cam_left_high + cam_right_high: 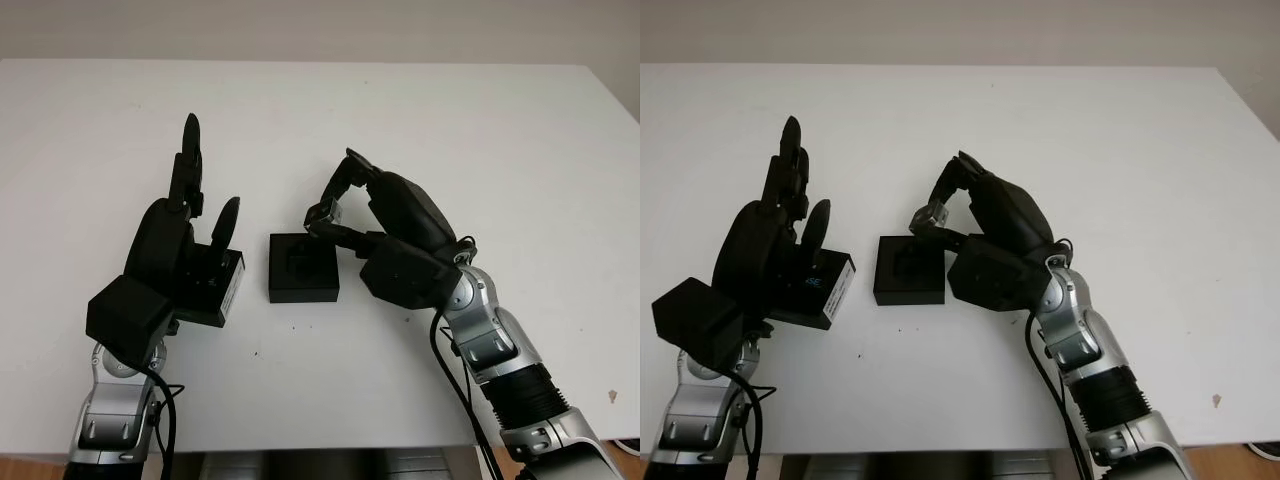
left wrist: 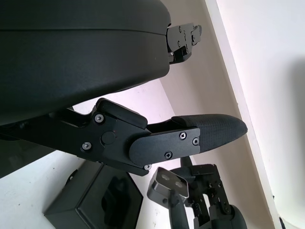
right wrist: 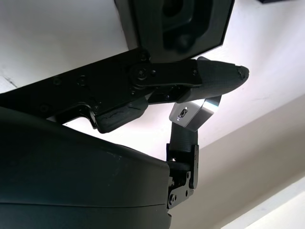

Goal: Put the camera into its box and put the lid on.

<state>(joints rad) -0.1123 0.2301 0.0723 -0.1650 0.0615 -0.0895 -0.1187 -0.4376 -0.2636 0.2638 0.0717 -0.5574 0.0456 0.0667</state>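
Note:
A small silver camera (image 1: pixel 322 212) is pinched in the fingertips of my right hand (image 1: pixel 333 200), just above the far edge of the open black box (image 1: pixel 303 288). The box sits at the table's middle, and its dark moulded insert holds nothing. In the right wrist view the camera (image 3: pixel 193 114) hangs between the fingers, with the box (image 3: pixel 176 24) beyond it. The black lid (image 1: pixel 229 288), with a white label on its side, lies to the left of the box. My left hand (image 1: pixel 207 180) stands open over the lid's left part, fingers pointing away from me.
The white table (image 1: pixel 480 140) stretches wide on all sides of the box and lid. Its front edge (image 1: pixel 330 448) runs close below both forearms. A small dark speck (image 1: pixel 612 397) marks the near right corner.

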